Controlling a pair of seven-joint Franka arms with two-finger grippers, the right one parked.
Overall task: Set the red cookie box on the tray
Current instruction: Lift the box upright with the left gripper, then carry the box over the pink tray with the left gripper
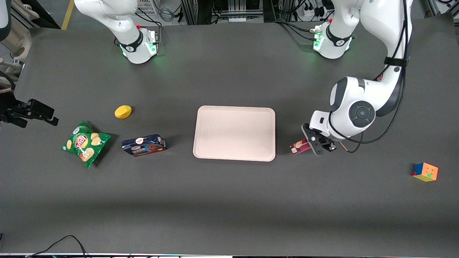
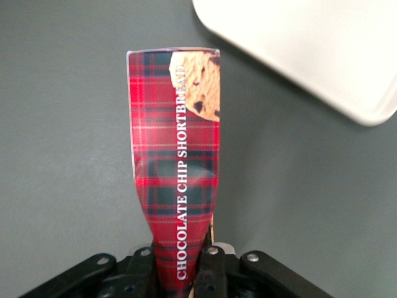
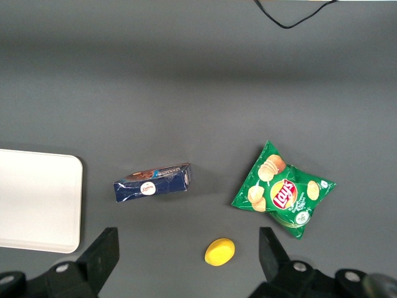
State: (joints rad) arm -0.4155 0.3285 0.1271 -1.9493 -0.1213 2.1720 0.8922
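- Jaws of the left gripper (image 2: pixel 186 273) are clamped on one end of the red cookie box (image 2: pixel 177 161), pinching the carton in.
- Box hangs beside the tray (image 1: pixel 235 133), toward the working arm's end of the bench (image 1: pixel 229 200).
- Risk: the end-only grip could let the long carton swing, slip, or catch the tray's rim.

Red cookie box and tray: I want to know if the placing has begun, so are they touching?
Apart. The left wrist view shows bare table between the red cookie box, clamped in the gripper, and the tray.
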